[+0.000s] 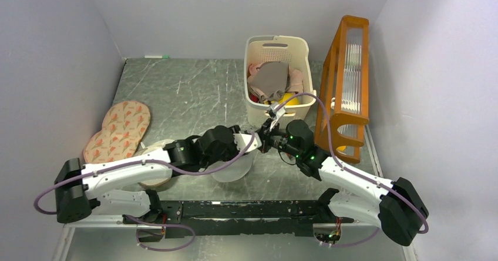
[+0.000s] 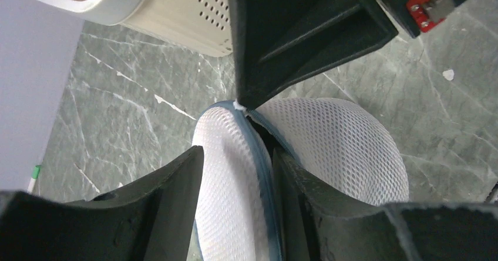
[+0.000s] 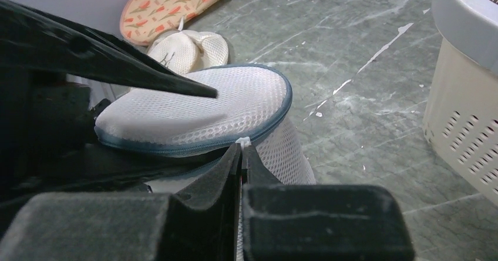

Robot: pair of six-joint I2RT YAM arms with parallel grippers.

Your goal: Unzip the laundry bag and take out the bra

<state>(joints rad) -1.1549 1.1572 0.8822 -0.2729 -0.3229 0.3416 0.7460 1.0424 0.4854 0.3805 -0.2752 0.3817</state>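
Right gripper (image 3: pixel 241 150) pinches the white zip pull (image 3: pixel 242 140) at 12 o'clock on the laundry bag (image 3: pixel 194 111); left gripper (image 2: pixel 236 158) straddles its edge, jaws parted.

Cream basket (image 1: pixel 258 117), orange rack (image 1: pixel 355 21), patterned pads (image 1: pixel 120 130)

2 arms, left arm (image 1: pixel 117 173) and right arm (image 1: pixel 352 181), wear white link shells between black joint housings. A mauve cable (image 1: pixel 194 171) loops along each. Green lights (image 1: pixel 312 153) dot the right wrist. The left gripper (image 2: pixel 236 154) has matte black wedge fingers (image 2: pixel 164 205).
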